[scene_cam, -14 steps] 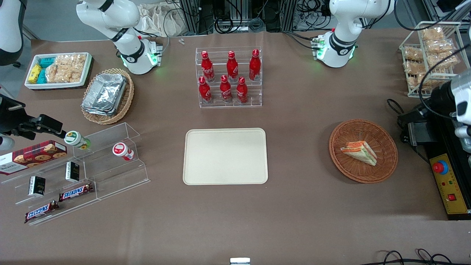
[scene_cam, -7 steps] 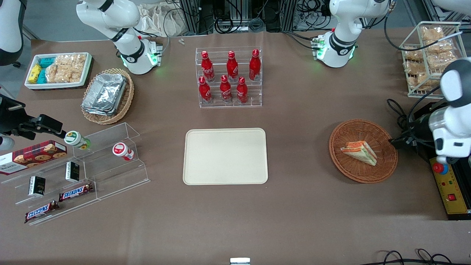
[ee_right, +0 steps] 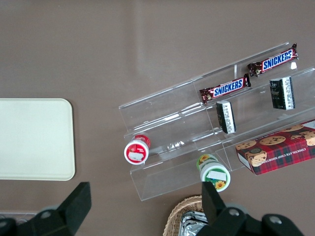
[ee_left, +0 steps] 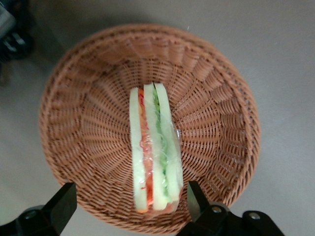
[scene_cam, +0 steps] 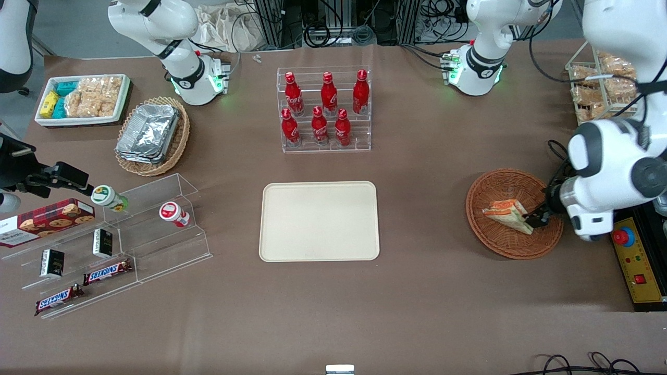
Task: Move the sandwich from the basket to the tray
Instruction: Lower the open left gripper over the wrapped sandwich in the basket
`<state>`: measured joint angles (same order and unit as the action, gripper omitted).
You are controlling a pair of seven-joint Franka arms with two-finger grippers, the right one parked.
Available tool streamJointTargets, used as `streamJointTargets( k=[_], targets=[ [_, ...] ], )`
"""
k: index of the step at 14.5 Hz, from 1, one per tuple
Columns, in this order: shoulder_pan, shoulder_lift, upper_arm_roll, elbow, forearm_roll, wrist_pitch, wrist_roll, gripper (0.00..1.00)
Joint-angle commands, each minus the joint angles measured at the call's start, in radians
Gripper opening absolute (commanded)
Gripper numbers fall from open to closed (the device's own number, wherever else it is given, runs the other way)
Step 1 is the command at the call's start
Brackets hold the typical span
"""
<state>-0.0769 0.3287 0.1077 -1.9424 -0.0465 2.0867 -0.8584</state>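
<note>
Currently the step in hand is the approach to the pick. My gripper (ee_left: pixel 130 209) hangs above the basket (scene_cam: pixel 490 240), over the side toward the working arm's end of the table. The jaws stand wide apart, holding nothing; the fingers (ee_left: pixel 63 204) flank the near end of the sandwich (ee_left: pixel 154 152) with a gap on each side.

The sandwich lies in the middle of the basket, resting on one bread face edge-up, so its layers of bread, red filling and green filling face my wrist camera. It sits inside clear wrap.

The next move, as I judge it, calls for:
1. A straight descent until the fingers bracket the two bread faces.
2. A gentle closure, since soft bread will likely compress and the wrap may slip.
3. A lift high enough to pass over the basket rim.

The woven wall rises around the sandwich, so the fingers have little room near the rim. From the basket toward the tray (scene_cam: pixel 319 221) the brown table (scene_cam: pixel 422 219) lies bare, giving open room for the carry. The tray itself holds nothing.
</note>
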Motion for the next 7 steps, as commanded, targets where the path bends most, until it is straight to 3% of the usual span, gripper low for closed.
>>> streamJointTargets(
  k=[1,5,7],
  targets=[
    [-0.012,0.059,0.001,-0.001,-0.006,0.033,-0.07,1.0],
    [-0.023,0.101,0.001,-0.012,-0.007,0.064,-0.076,1.0],
    [-0.024,0.116,0.001,-0.01,-0.007,0.079,-0.076,0.72]
  ],
)
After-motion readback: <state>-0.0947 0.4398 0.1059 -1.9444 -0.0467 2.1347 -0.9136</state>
